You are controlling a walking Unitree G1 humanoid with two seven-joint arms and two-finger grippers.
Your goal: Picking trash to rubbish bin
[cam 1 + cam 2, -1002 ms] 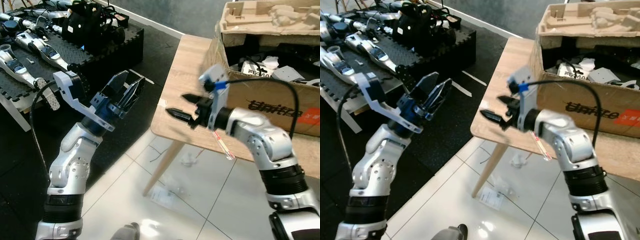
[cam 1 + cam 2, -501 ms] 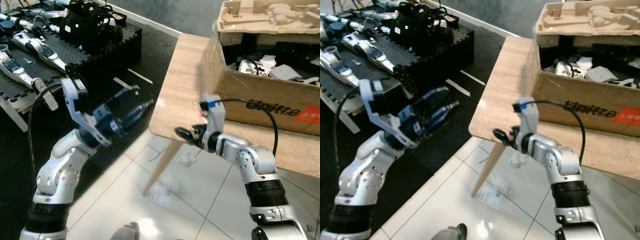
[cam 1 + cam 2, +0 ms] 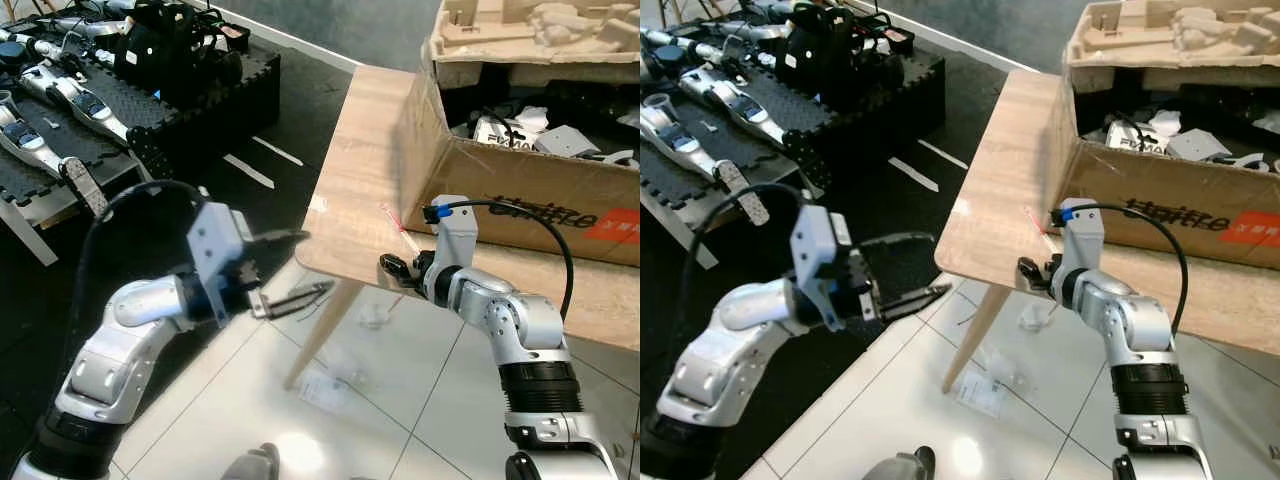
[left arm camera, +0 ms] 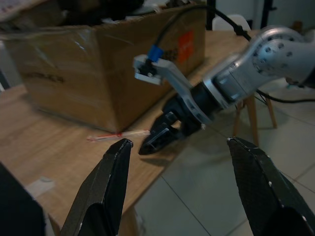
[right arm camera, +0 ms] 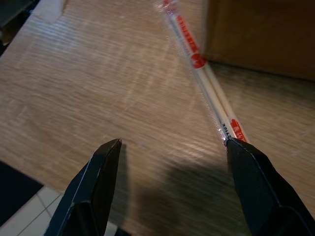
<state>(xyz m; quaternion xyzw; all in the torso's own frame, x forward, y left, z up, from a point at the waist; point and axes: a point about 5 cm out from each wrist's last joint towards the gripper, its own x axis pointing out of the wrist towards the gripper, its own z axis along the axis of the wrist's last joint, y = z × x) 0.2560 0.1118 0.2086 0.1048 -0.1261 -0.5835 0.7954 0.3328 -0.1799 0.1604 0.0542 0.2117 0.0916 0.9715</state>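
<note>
Wooden table (image 3: 360,170) stands on glossy white tiles (image 3: 400,400).

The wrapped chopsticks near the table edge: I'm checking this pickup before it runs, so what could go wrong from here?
The wrapped chopsticks lie flat on the table beside the cardboard box; the open right gripper may scrape the wood or nudge them against the box. The open left gripper hovers off the table's corner and could clip it.

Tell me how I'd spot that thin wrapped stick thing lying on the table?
Find the wooden table with the big cardboard box on it. Near the table's front edge, beside the box's corner, lies the wrapped chopsticks, just ahead of the right gripper. It is long, thin and pale with red print, unlike anything nearby.
</note>
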